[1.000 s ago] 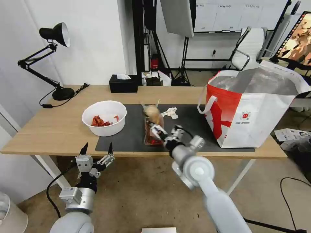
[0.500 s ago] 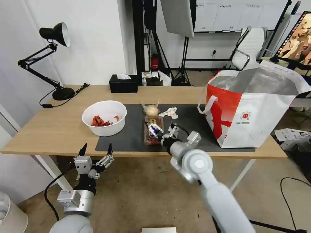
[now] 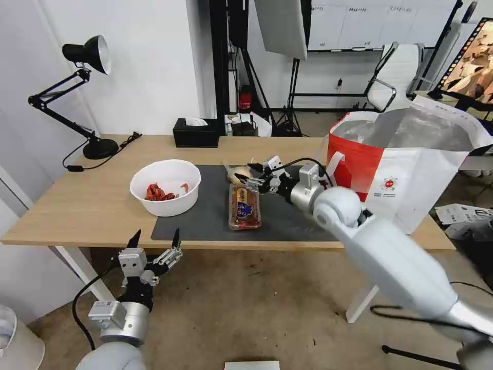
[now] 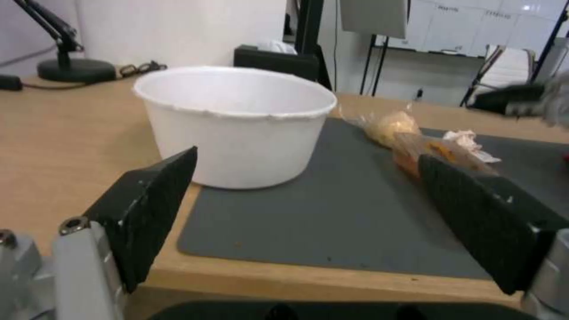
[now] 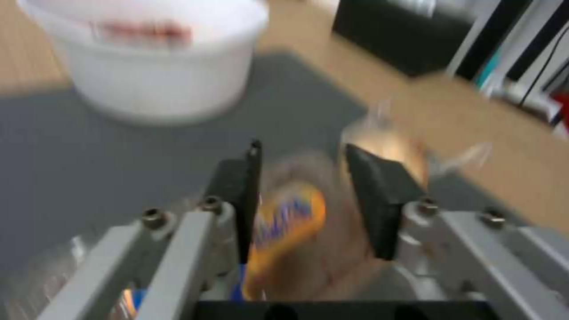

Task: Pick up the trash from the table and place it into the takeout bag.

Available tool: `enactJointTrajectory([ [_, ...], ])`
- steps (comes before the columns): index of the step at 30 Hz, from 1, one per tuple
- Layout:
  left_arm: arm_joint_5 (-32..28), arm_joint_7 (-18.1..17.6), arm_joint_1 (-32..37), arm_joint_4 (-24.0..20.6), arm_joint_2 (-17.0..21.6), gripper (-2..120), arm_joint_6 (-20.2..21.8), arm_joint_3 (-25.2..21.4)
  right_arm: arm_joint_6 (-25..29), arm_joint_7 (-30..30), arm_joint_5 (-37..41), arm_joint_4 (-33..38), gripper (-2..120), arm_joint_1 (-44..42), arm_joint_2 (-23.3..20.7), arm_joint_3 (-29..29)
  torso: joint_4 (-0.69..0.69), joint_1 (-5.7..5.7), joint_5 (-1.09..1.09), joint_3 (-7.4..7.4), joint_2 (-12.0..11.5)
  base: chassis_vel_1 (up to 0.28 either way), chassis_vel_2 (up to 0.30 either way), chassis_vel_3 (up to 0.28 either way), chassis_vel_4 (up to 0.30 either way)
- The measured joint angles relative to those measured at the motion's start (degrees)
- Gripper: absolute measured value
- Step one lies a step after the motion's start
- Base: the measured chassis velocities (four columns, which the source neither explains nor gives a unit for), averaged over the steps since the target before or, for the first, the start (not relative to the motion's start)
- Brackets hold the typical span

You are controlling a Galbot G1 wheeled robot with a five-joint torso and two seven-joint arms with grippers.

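Reaching in over the dark mat (image 3: pixel 303 221), the right gripper (image 3: pixel 250 180) hangs above the far end of the clear plastic tray (image 3: pixel 244 207), close to the small bag with the beige lump (image 3: pixel 239 174). Its jaws stand parted with nothing between them; in the right wrist view the tray's orange label shows through the gap. The left gripper (image 3: pixel 154 240) waits low in front of the table (image 3: pixel 77 205), jaws spread wide and empty.

All the trash lies on the table: the white bowl (image 3: pixel 165 186) of red shells at the mat's left corner, the tray near the middle, the small bag just beyond the tray, and the crumpled tissue (image 4: pixel 469 140) beside them. The takeout bag (image 3: pixel 411 169) stands open at the right end of the mat.

The tray looks light, thin and springy, likely slick; a squeeze across its middle could buckle it or pop the lid, so the stiffer rim or a narrow end seems the better hold. The small bag is soft and loose, best pinched at its twisted top or around the lump. The tissue weighs next to nothing and will crush anywhere.
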Motion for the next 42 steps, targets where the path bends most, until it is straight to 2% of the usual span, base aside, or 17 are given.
enactJointTrajectory([
  [3, -0.7, 0.0, -0.3, 0.1, 0.1, 100, 0.4, 0.2, -0.7, -0.6, -1.0, -1.4, 33, 0.4, 0.3, -0.6, 0.0, 0.0, -0.01, 0.0, 0.0, 0.0, 0.0, 0.0, 0.0],
  [6, -4.7, 0.0, -1.2, -0.4, 0.6, 100, 2.5, 0.5, -1.0, -0.9, -2.6, -4.9, 16, 0.5, 1.6, -1.3, 0.01, 0.0, -0.01, 0.0, 0.0, 0.0, 0.0, 0.0, 0.0],
  [7, -4.7, 0.0, -1.2, -0.4, 0.6, 100, 2.5, 0.5, -1.0, -0.9, -2.6, -4.9, 16, 0.5, 1.6, -1.3, 0.01, 0.0, -0.01, 0.0, 0.0, 0.0, 0.0, 0.0, 0.0],
  [9, -7.1, -0.4, -1.7, -1.4, 0.8, 100, 4.2, 0.6, -1.0, -0.9, -2.8, -5.5, 6, 0.1, 1.8, -1.3, 0.0, 0.0, 0.0, 0.0, 0.0, 0.0, 0.0, 0.0, 0.0],
  [10, -7.1, -0.4, -1.7, -1.4, 0.8, 100, 4.2, 0.6, -1.0, -0.9, -2.8, -5.5, 6, 0.1, 1.8, -1.3, 0.0, 0.0, 0.0, 0.0, 0.0, 0.0, 0.0, 0.0, 0.0],
  [11, -7.6, -0.5, -2.0, -1.5, 0.9, 100, 4.6, 0.6, -1.0, -0.9, -2.8, -5.7, 0, -0.1, 1.8, -1.2, 0.0, 0.0, 0.0, -0.01, 0.0, 0.0, 0.0, 0.0, 0.0],
  [19, -10.0, -0.7, -4.1, -0.1, 2.8, 100, 5.5, 1.6, -0.8, -0.8, -1.9, -5.7, 0, -0.4, 1.6, -0.8, 0.01, -0.01, -0.01, -0.01, 0.0, 0.0, 0.0, 0.0, 0.0],
  [22, -14.7, -0.4, -7.0, 2.4, 6.4, 100, 5.7, 3.0, -0.8, -0.8, -1.1, -5.8, 0, -0.5, 1.6, -0.8, 0.0, -0.01, -0.02, -0.01, 0.0, 0.0, 0.0, 0.0, 0.0],
  [24, -14.7, -0.4, -7.0, 2.4, 6.4, 100, 5.7, 3.0, -0.8, -0.8, -1.1, -5.8, 0, -0.5, 1.6, -0.8, 0.0, -0.01, -0.02, -0.01, 0.0, 0.0, 0.0, 0.0, 0.0],
  [28, -27.1, 0.7, -12.0, 5.2, 13.8, 100, 5.8, 4.2, -0.6, -1.3, -0.1, -6.5, 0, -0.7, 2.2, -1.3, 0.01, -0.01, -0.01, -0.01, 0.0, 0.0, 0.0, 0.0, 0.0],
  [29, -27.1, 0.7, -12.0, 5.2, 13.8, 100, 5.8, 4.2, -0.6, -1.3, -0.1, -6.5, 0, -0.7, 2.2, -1.3, 0.01, -0.01, -0.01, -0.01, 0.0, 0.0, 0.0, 0.0, 0.0],
  [32, -34.1, 0.8, -15.5, 7.3, 17.5, 100, 5.8, 6.2, -0.5, -1.7, 0.0, -6.7, 0, -0.7, 2.2, -1.5, 0.0, -0.01, -0.01, -0.01, 0.0, 0.0, 0.0, 0.0, 0.0],
  [33, -34.1, 0.8, -15.5, 7.3, 17.5, 100, 5.8, 6.2, -0.5, -1.7, 0.0, -6.7, 0, -0.7, 2.2, -1.5, 0.0, -0.01, -0.01, -0.01, 0.0, 0.0, 0.0, 0.0, 0.0],
  [35, -38.5, 0.6, -17.9, 8.4, 19.3, 100, 5.8, 8.4, -0.5, -1.7, 0.2, -6.7, 0, -0.7, 2.2, -1.5, 0.0, 0.0, -0.01, -0.01, 0.0, 0.0, 0.0, 0.0, 0.0],
  [38, -41.7, 0.4, -20.0, 9.1, 20.3, 100, 5.8, 10.6, -0.5, -1.7, 0.3, -6.8, 0, -0.7, 2.3, -1.6, 0.0, 0.0, -0.02, 0.0, 0.0, 0.0, 0.0, 0.0, 0.0],
  [42, -47.0, 0.4, -23.6, 10.3, 20.6, 100, 6.2, 12.8, -0.6, -1.7, 0.5, -6.7, 0, -0.8, 2.2, -1.8, 0.0, -0.01, -0.01, -0.01, 0.0, 0.0, 0.0, 0.0, 0.0],
])
